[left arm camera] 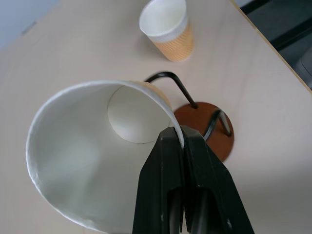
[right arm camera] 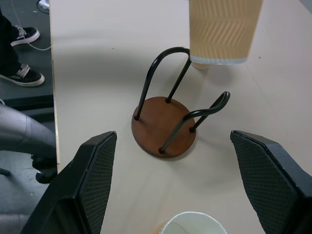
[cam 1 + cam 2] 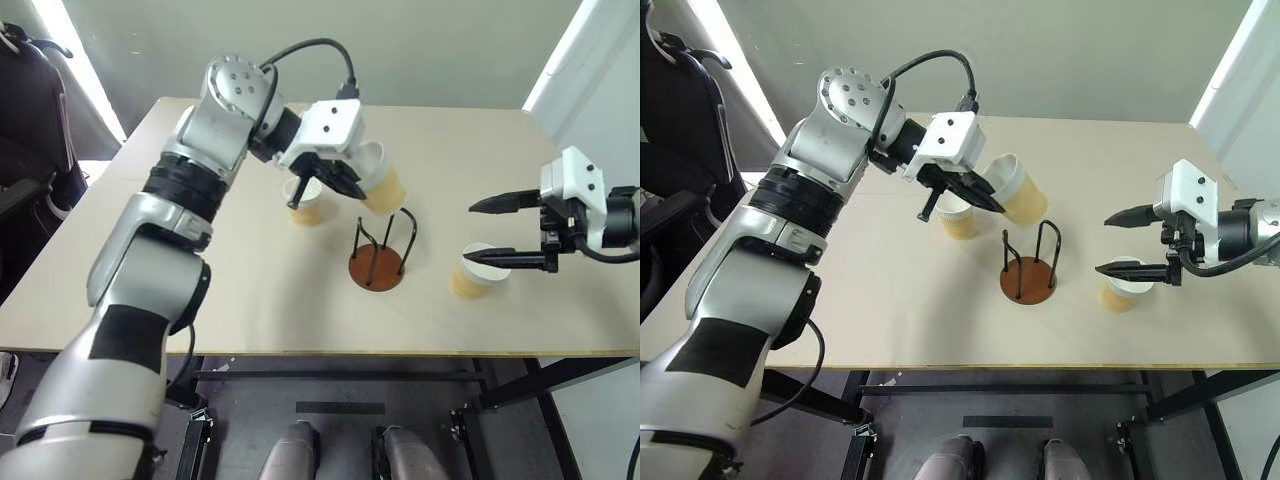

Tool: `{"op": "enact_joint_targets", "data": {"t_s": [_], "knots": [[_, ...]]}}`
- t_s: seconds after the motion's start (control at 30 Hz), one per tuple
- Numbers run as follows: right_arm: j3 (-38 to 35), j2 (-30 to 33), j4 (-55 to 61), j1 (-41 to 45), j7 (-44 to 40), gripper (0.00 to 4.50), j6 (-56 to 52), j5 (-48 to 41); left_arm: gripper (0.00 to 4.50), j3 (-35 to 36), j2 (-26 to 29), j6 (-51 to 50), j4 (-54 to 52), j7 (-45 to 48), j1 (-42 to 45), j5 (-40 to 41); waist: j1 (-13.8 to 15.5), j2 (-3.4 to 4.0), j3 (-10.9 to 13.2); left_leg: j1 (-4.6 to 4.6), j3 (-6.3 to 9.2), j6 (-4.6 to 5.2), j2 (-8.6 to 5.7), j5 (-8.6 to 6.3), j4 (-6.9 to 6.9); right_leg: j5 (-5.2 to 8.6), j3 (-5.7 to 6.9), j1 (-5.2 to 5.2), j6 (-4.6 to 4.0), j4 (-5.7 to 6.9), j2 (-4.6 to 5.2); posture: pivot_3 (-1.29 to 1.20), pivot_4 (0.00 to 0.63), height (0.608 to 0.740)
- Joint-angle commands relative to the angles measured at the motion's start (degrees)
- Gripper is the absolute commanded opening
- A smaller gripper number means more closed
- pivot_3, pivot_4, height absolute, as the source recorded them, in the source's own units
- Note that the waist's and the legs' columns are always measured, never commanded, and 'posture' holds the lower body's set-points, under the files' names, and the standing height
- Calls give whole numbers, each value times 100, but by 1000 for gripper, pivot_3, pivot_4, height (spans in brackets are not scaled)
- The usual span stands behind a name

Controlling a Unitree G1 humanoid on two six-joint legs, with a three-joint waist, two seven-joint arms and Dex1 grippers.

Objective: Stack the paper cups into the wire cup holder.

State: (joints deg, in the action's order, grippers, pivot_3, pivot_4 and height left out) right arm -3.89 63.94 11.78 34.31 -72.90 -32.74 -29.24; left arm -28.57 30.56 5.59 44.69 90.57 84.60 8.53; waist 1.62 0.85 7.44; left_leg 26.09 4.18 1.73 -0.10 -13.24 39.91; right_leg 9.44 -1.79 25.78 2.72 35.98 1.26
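Paper cups, three: one tilted, its rim pinched by the left gripper (image 3: 962, 192), held above the table (image 3: 250, 300) just beyond the wire cup holder (image 3: 377, 260); one (image 3: 305, 203) standing behind it; one (image 3: 475, 270) near the right edge, below the right gripper's (image 3: 497, 233) spread jaws.

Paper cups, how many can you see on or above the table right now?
3. One cup is tilted in the left gripper, up beside the wire cup holder. One cup stands on the table behind that gripper. One cup stands under the open right gripper.
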Motion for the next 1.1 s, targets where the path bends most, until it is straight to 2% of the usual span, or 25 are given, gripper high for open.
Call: {"op": "enact_joint_targets", "data": {"t_s": [0.03, 0.5, 0.7, 0.8, 1.1], "knots": [[-319, 64, 134, 17, 53, 3787, 2, -98, 16, -1, 13, -40, -225, 193, 0, 110, 8, 0, 0, 0, 2, 2, 0, -1, 5, 0, 0, -2, 2, -1, 1, 0, 150, 740], [-372, 64, 198, -8, 131, 3787, -45, -109, 16, 121, -282, 59, -311, 193, -267, -145, 13, 0, 0, -1, -2, 8, -4, -6, 13, 0, -2, -9, 10, -2, 3, 0, 150, 740], [-397, 69, 199, -35, 141, 3787, -52, -110, 16, 226, -328, 417, -85, 77, -253, -456, 19, 0, 0, -1, -1, 8, -4, -7, 14, 0, -2, -10, 12, -3, 4, 0, 150, 740], [-370, 44, 180, -21, 144, 3787, -38, -88, 570, 341, -427, 430, 33, -13, -250, -524, 19, 0, 0, -1, -1, 9, -4, -7, 14, 1, -2, -10, 12, -3, 4, 0, 150, 740], [-365, 61, 149, -23, 114, 3787, -7, -69, 3718, 755, -591, 567, 312, -260, -198, -661, 19, 0, 0, -1, -2, 9, -5, -8, 13, 1, -3, -10, 13, -4, 4, 0, 150, 740]]}}
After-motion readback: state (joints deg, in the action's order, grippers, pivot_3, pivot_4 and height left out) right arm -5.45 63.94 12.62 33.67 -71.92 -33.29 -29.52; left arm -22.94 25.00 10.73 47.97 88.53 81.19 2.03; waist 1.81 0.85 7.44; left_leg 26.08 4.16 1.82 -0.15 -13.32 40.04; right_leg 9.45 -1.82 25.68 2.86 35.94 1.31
